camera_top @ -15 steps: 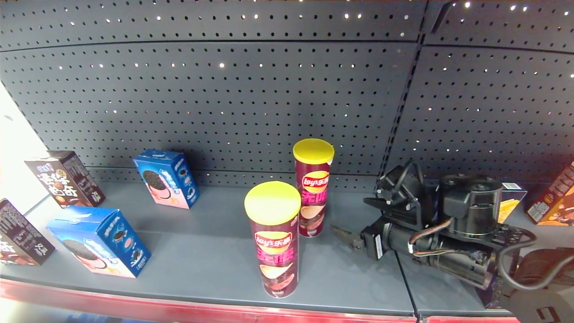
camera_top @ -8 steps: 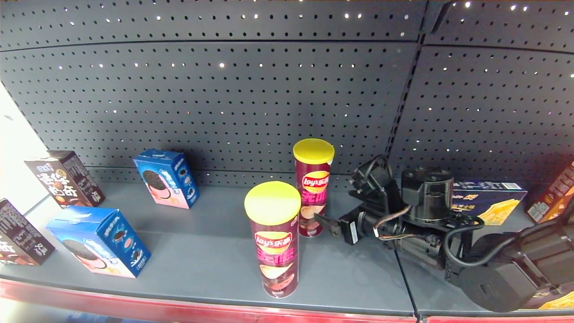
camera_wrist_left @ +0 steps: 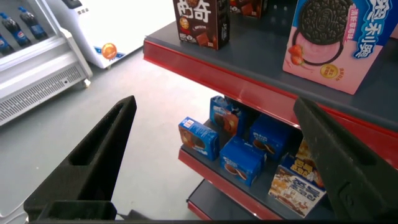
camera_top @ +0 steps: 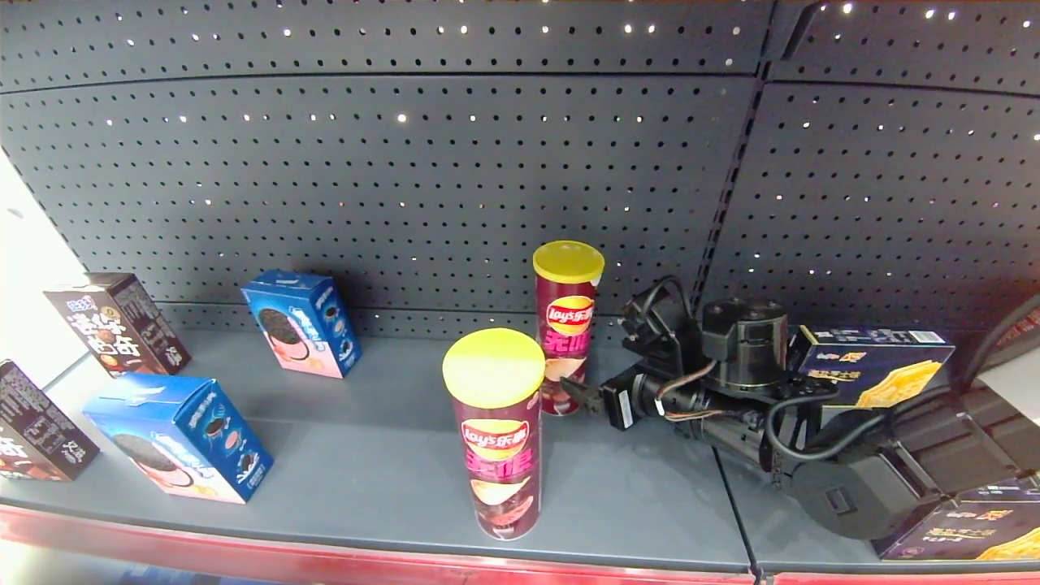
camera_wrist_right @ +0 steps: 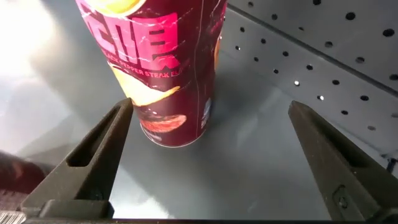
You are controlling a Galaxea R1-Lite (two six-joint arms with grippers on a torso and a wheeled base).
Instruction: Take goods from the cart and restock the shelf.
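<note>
Rear chip can (camera_top: 567, 325): upright on the grey shelf (camera_top: 366, 463), yellow lid up, near the perforated back panel (camera_top: 406, 187).

Front chip can (camera_top: 496, 435): same kind, upright near the shelf's red front edge, apart from the rear one.

Right gripper (camera_top: 578, 392): I see it low over the shelf, lying in from the right at the foot of the rear chip can. In the right wrist view its fingers (camera_wrist_right: 93, 155) are spread wide and grasp nothing. The rear chip can (camera_wrist_right: 168, 68) stands just beyond the tips, nearer one finger than the other. I cannot tell whether that fingertip touches it.

Left gripper (camera_wrist_left: 216, 104): fingers likewise spread and empty. I see it out in front of the shelf unit, above the floor, with small blue boxes (camera_wrist_left: 236, 155) on a lower tier beyond it.

Shelf, left part: front cookie box (camera_top: 183, 437) (camera_wrist_left: 329, 43) and front dark box (camera_top: 36, 422) (camera_wrist_left: 201, 22) near the red edge. Behind them, a rear cookie box (camera_top: 305, 322) and a rear dark box (camera_top: 122, 321).

Shelf, right part: a flat dark-blue box (camera_top: 877, 361) lies behind the right arm.
</note>
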